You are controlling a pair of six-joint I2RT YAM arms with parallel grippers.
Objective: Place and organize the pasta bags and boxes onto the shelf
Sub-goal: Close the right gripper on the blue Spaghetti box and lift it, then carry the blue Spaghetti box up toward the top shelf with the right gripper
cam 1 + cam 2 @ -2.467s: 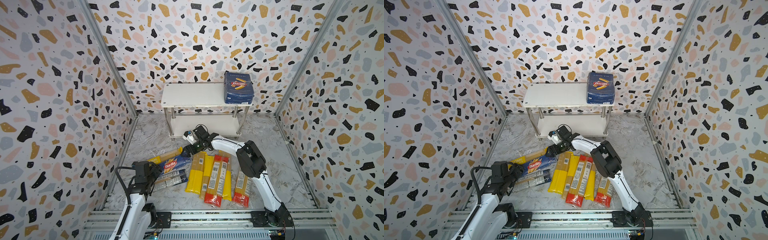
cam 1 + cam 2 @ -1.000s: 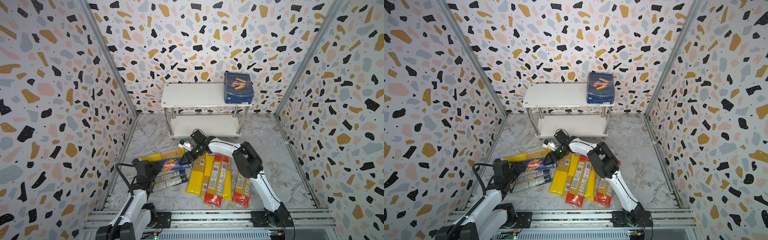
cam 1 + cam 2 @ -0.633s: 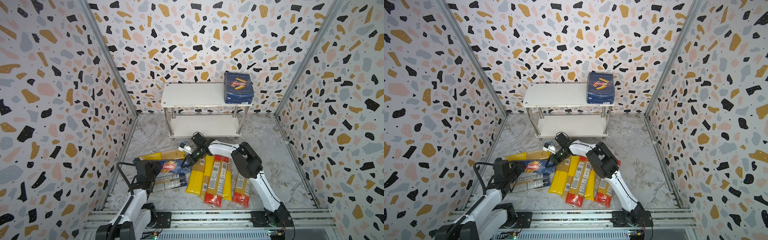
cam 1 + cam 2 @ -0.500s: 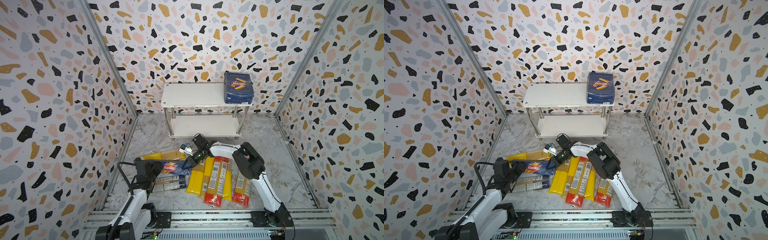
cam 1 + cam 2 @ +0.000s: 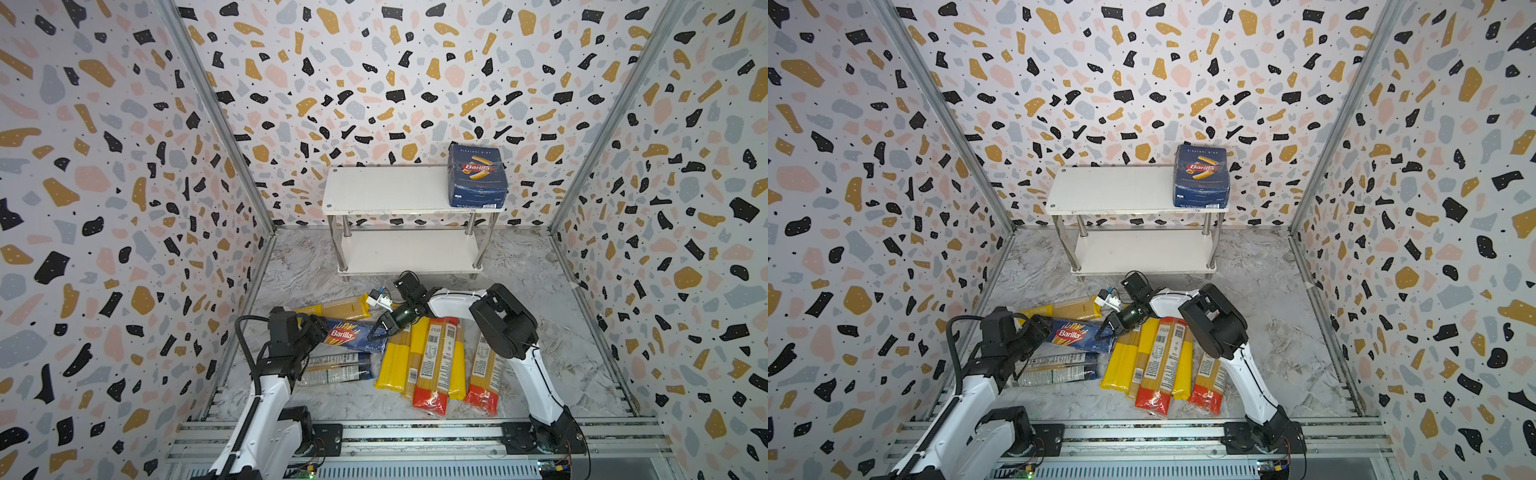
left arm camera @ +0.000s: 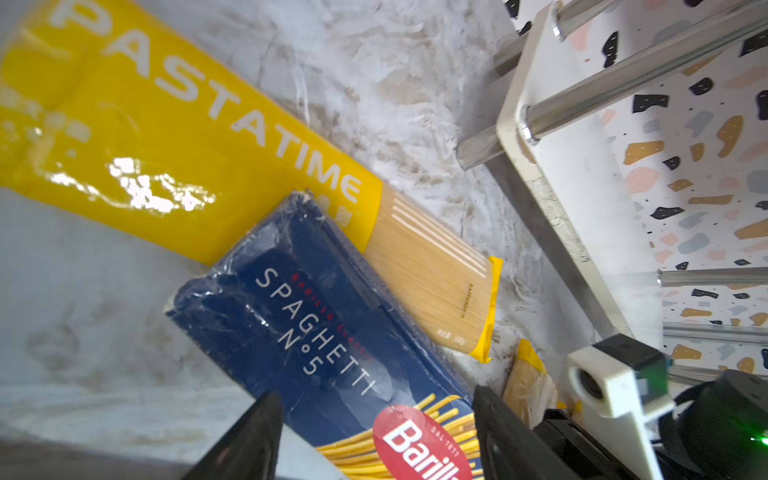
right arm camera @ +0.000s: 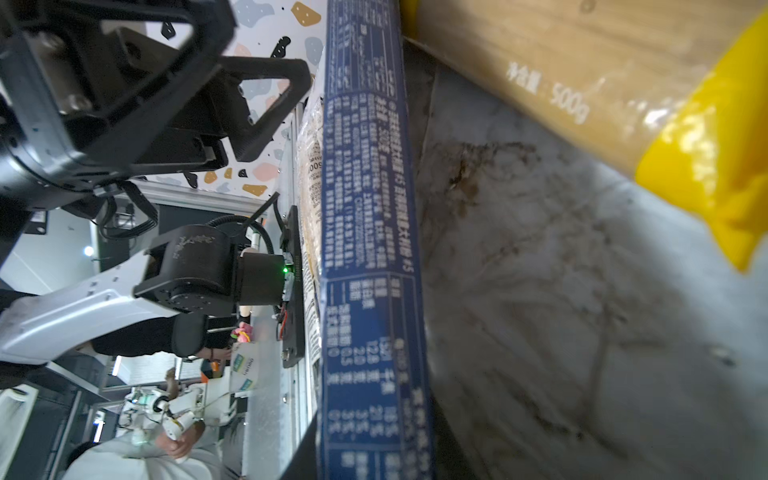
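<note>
Left wrist view shows the left gripper open, jaws straddling the long, narrow dark-blue Barilla spaghetti carton on the grey marbled floor, probably to steady it; its arm reaches low, pointing right. The right gripper, closed, seemingly pinches the carton's right end, elbow folded above the slim yellow and red-ended plastic spaghetti bags. Behind, the white two-tier chrome-legged shelf holds only the wide dark-blue Barilla rigatoni box.
</note>
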